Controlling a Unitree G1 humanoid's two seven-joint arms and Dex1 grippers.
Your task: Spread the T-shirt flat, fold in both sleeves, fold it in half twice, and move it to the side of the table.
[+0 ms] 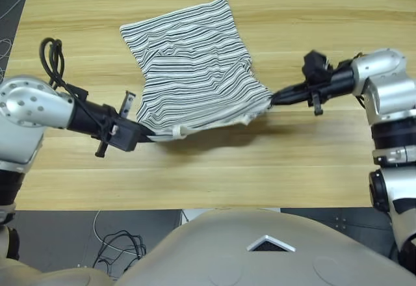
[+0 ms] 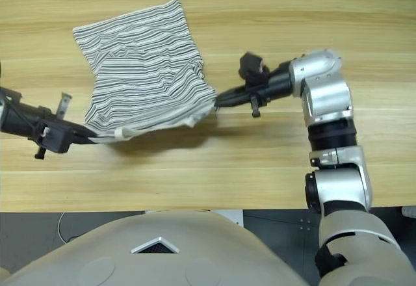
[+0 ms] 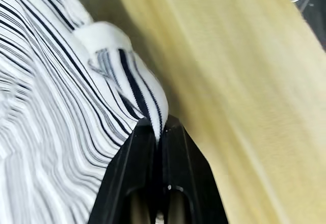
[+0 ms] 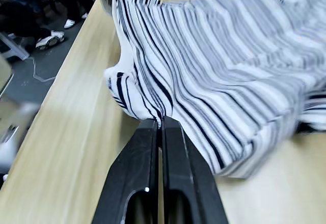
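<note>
T-shirt (image 3: 51, 107) cut off by left wrist view's edges; table (image 3: 244, 81) blurred there.

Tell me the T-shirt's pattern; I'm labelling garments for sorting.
The T-shirt has thin black and white stripes, clearest in the left eye view.

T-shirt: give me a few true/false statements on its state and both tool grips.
1. The left tool is shut on the near edge of the T-shirt. True.
2. The right tool is open and clear of the cloth. False: it is shut on the shirt's near right corner.
3. The T-shirt lies flat with both sleeves spread out. False: it is gathered into a narrower, wrinkled shape, with no sleeve spread out.
4. The shirt is striped in black and white, and it is on a wooden table. True.
</note>
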